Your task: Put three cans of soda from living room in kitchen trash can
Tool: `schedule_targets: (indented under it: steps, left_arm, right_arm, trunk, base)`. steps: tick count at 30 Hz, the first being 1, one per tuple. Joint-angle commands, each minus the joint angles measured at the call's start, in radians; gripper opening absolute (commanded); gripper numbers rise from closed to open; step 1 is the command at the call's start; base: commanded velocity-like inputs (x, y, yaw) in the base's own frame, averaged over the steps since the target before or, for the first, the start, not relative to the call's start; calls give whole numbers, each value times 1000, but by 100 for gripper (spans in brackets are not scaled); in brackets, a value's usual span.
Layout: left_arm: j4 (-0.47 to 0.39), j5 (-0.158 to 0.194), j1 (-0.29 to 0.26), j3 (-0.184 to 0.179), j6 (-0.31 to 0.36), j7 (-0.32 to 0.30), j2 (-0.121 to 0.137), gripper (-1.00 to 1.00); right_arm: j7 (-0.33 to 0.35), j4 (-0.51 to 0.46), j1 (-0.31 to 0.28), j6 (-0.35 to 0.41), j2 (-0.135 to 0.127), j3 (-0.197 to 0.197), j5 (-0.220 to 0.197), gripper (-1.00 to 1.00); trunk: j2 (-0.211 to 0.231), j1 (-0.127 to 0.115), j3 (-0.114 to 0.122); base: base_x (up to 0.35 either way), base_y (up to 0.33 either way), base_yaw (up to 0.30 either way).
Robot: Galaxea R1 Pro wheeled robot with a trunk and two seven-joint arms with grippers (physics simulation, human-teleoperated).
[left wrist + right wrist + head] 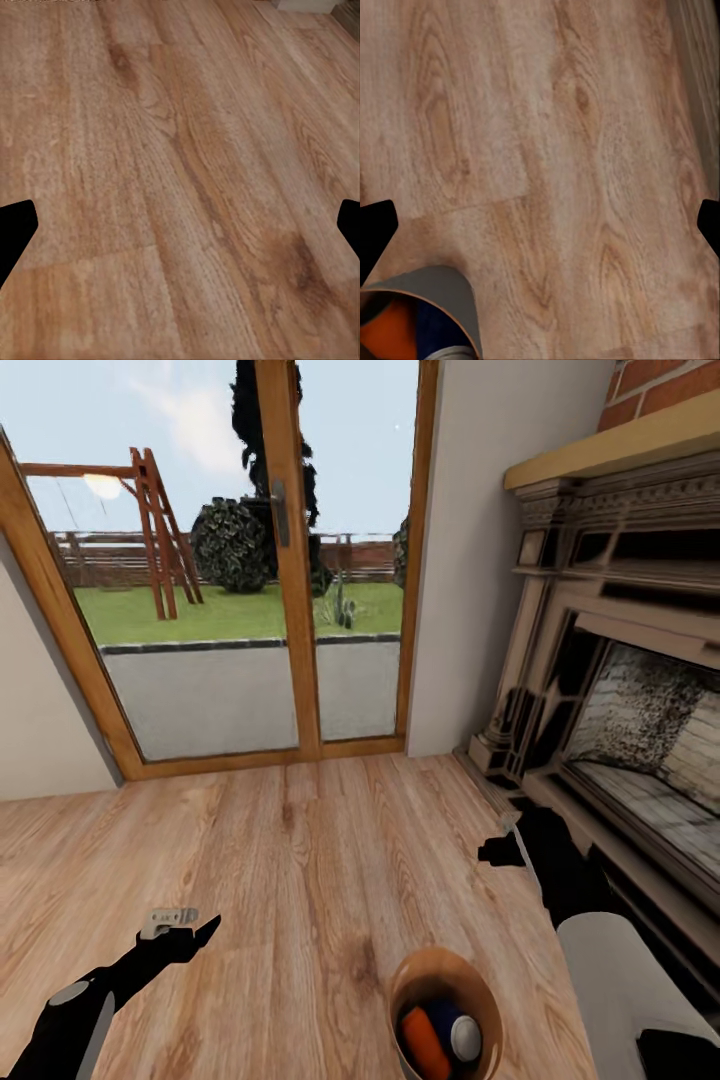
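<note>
Round bin [440,970] at six o'clock holds an orange can [424,1042] and a blue can [456,1032]. It stands on the wood floor [300,880], fireplace [620,690] at three o'clock. Left gripper [180,225] and right gripper [540,225] both spread apart, holding nothing.

left gripper [190,930] – low, fingers spread | right gripper [500,850] – spread

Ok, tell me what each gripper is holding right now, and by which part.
Nothing is held. The left gripper and right gripper hang open over the wood floor; the soda cans lie in the round container.
</note>
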Motion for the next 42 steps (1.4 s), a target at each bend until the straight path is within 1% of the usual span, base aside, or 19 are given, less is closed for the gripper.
schedule_targets:
  steps: [1,4,9,10,15,16,18,19,20,25,26,28,29,33,34,35,36,40,42]
  left_arm:
    - [0,0,0,0,0,0,0,100]
    - [1,0,0,0,0,0,0,100]
    - [1,0,0,0,0,0,0,100]
    - [1,0,0,0,0,0,0,100]
    - [1,0,0,0,0,0,0,100]
    - [1,0,0,0,0,0,0,100]
    - [1,0,0,0,0,0,0,100]
    - [1,0,0,0,0,0,1,100]
    - [1,0,0,0,0,0,1,100]
    - [1,-1,0,0,0,0,1,100]
    - [2,-1,0,0,0,1,1,100]
    - [2,-2,0,0,-1,0,1,100]
    - [2,-3,0,0,-1,0,1,100]
    - [3,-4,0,-1,-1,-1,1,100]
    - [7,-4,0,-9,-7,-1,1,100]
    - [11,-4,0,-15,-13,-1,1,100]
    - [24,-5,0,-33,-27,-1,1,100]
    - [55,-4,0,-76,-51,-1,1,100]
    - [69,-4,0,-91,-57,0,2,100]
  right_arm:
    - [0,-32,17,0,0,11,0,100]
    - [0,-153,86,0,1,46,-1,100]
    - [6,-297,177,0,0,67,-2,100]
    - [15,-346,212,0,0,73,-1,100]
    - [38,-449,301,0,-2,92,1,100]
    - [44,-482,339,0,-3,96,2,100]
    - [48,-509,376,0,-3,99,2,100]
    - [52,-541,424,0,-3,100,1,100]
    - [53,-551,438,-2,-3,101,1,100]
    - [54,-594,514,-89,-3,101,-1,100]
    - [54,-604,546,-126,-2,101,-2,100]
    - [54,-613,575,-169,-2,101,-2,100]
    - [54,-620,618,-240,-2,98,-2,100]
    - [52,-624,678,-349,-2,95,-2,100]
    - [50,-624,721,-434,-3,92,-3,100]
    - [49,-623,734,-460,-3,88,-5,100]
    - [49,-621,757,-506,-2,79,-10,100]
    - [50,-616,793,-572,-2,58,-25,100]
    - [51,-614,807,-596,-2,48,-38,100]
  trunk:
    - [7,-4,3]
    - [28,-15,13]
    - [63,-35,28]
    - [70,-38,31]
    - [105,-58,47]
    - [112,-61,50]
    - [126,-69,56]
    - [133,-73,60]
    - [140,-77,63]
    - [175,-96,78]
    - [182,-100,82]
    - [196,-107,88]
    - [203,-111,91]
    - [231,-127,103]
    - [238,-130,107]
    - [245,-134,110]
    - [252,-138,113]
    - [280,-153,125]
    - [294,-161,132]
  base:
    - [0,0,0]
    - [0,0,0]
    - [0,0,0]
    - [0,0,0]
    - [0,0,0]
    - [0,0,0]
    - [0,0,0]
    - [0,0,0]
    - [0,0,0]
    - [0,0,0]
    - [0,0,0]
    - [0,0,0]
    - [0,0,0]
    - [0,0,0]
    - [0,0,0]
    - [0,0,0]
    - [0,0,0]
    - [0,0,0]
    - [0,0,0]
